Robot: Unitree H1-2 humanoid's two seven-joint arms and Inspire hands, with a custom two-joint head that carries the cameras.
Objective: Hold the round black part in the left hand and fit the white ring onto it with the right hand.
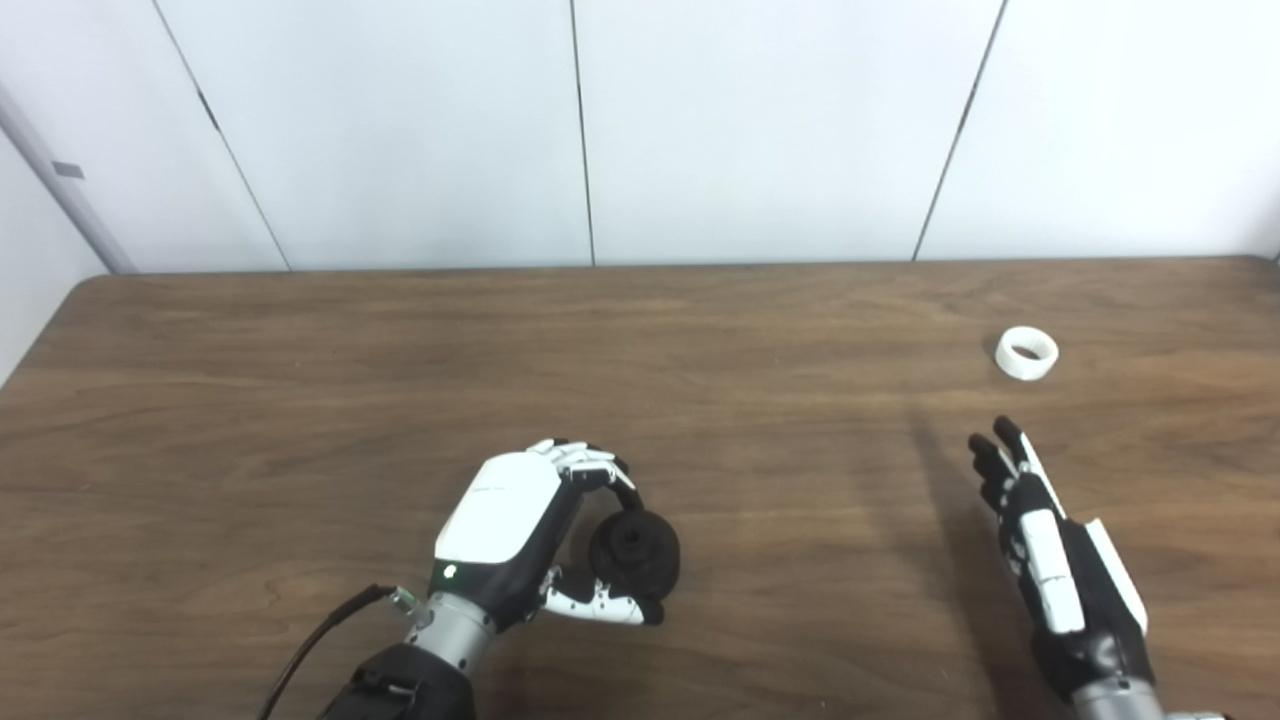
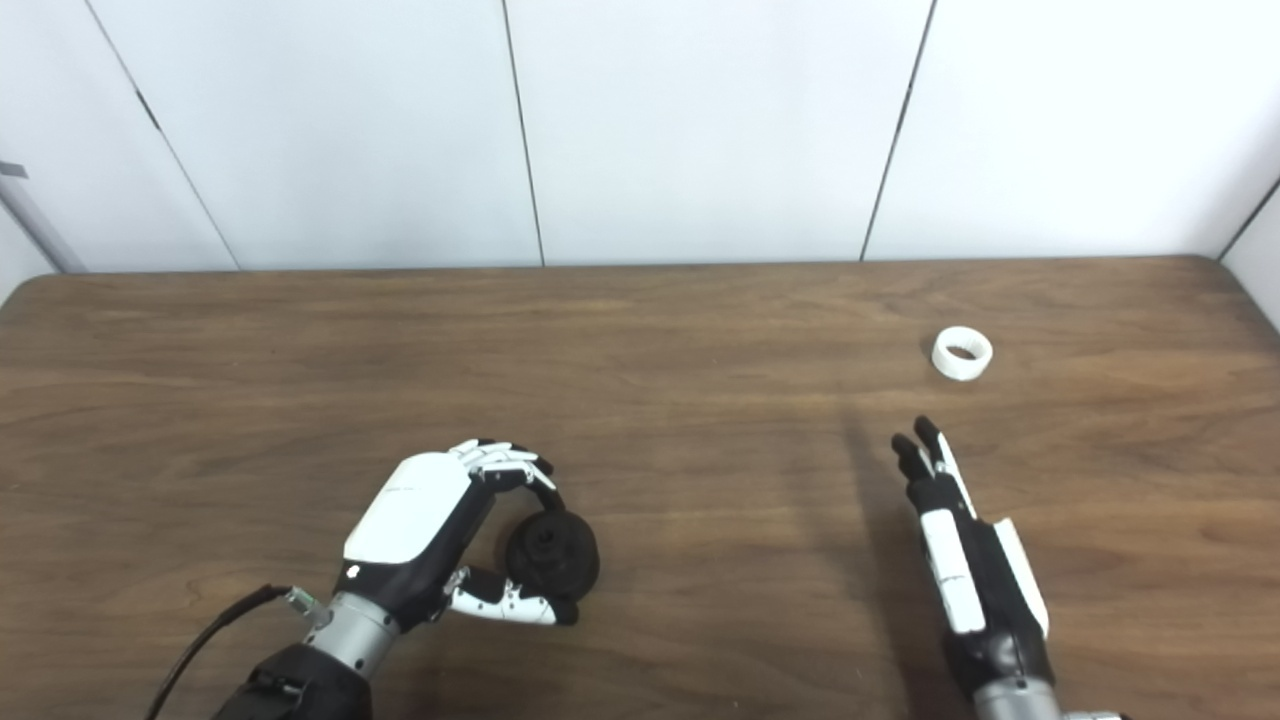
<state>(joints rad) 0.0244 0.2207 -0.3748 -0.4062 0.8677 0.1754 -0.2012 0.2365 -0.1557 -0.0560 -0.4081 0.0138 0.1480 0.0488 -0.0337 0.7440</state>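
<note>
While my left hand (image 1: 520,530) curls around the black part (image 1: 635,552), my right hand (image 1: 1050,560) hangs empty, fingers apart, short of the white ring (image 1: 1027,353). It looks light, stiff, smooth; I'd pinch its outer wall.

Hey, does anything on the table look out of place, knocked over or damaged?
Nothing stands out. The white ring lies flat and intact beyond the open right hand; the left hand grips the black part.
</note>
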